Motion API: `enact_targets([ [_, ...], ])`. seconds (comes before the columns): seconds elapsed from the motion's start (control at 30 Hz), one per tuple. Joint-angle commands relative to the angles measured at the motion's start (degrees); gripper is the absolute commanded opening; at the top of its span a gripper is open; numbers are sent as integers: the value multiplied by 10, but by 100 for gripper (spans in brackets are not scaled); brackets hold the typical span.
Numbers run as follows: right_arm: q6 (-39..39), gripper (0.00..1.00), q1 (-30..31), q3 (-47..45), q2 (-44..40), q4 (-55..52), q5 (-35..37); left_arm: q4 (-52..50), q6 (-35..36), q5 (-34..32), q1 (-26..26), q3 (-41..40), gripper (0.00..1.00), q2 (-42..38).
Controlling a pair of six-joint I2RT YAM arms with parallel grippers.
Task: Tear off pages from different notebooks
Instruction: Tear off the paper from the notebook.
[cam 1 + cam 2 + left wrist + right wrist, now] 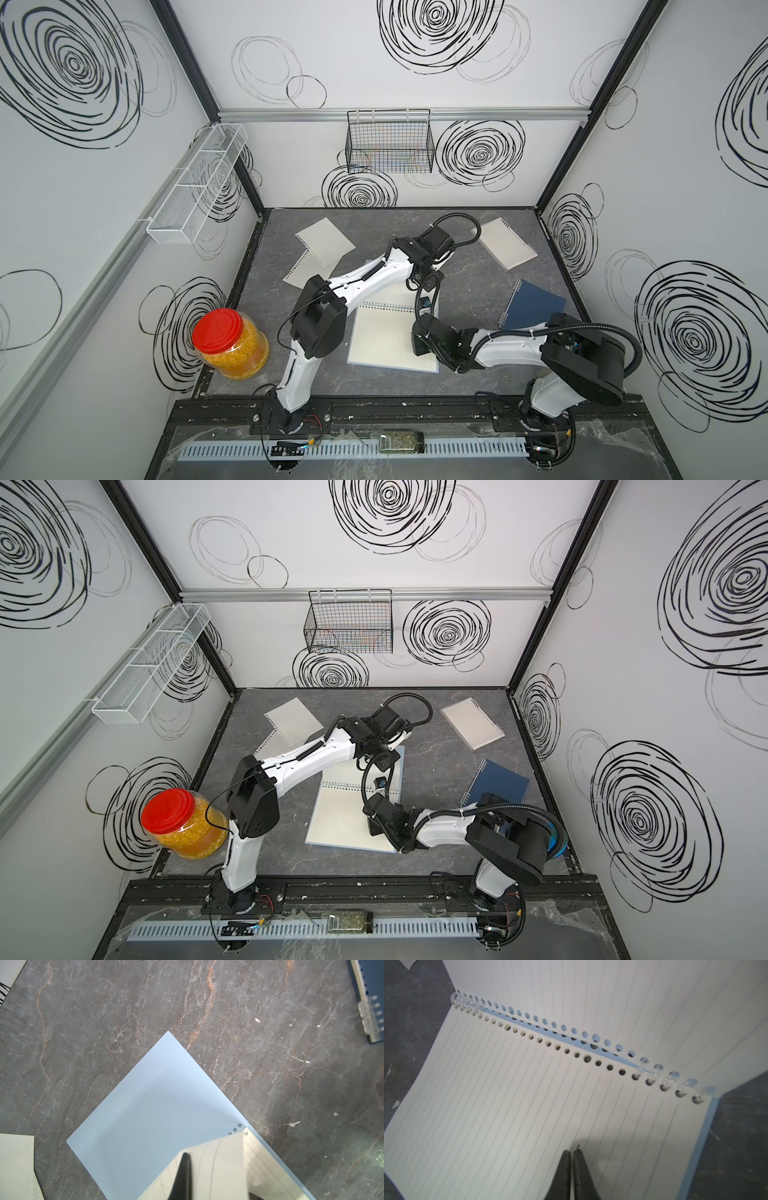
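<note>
Showing, in both top views, a dark grey marbled tabletop (pixel 469 270), veined in white and rust, flecked with pale scraps, and boxed in on three sides by white walls (pixel 324 50) bearing black scribbled swirls. Carrying a black wire basket (pixel 390 143) on the aluminium rail (pixel 291 114) of the back wall, and a white mesh basket (pixel 195 187) on the left wall. Standing a red-lidded jar (pixel 230 345) of yellow grains at the near left edge. Bordering the near side with a black rail (pixel 395 411) anchoring both arm bases.

Locating the light-blue notebook (pixel 382 340) open at the centre, the navy notebook (pixel 534 305) closed near its right, the clear-covered notebook (pixel 505 243) towards the far right corner, and two loose pages (pixel 322 243) overlapping at the far left.

Pinching a lifted cream page (pixel 218 1167) of the light-blue notebook between the pressed-together fingers of the left gripper (pixel 188 1157), above the flipped-back blue cover (pixel 158 1105). Setting the tight-together tips of the right gripper (pixel 572 1150) against the flat lined sheet (pixel 508 1115), with nothing between them. Showing clear rings (pixel 467 1002) at both ends of the binding, threading raised page and flat sheet alike.
</note>
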Motion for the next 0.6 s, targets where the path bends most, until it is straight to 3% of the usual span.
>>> enact_targets([
  [0.0,35,9,12,17,44,-120,28,6,8,18,9,2,0,9],
  [0.27,80,7,25,29,85,-162,39,-5,11,35,21,33,0,34],
  [0.37,90,5,26,40,101,-176,32,-4,14,-7,33,23,0,43],
  [0.57,135,2,26,28,110,-191,24,32,-36,-71,158,-33,0,38],
])
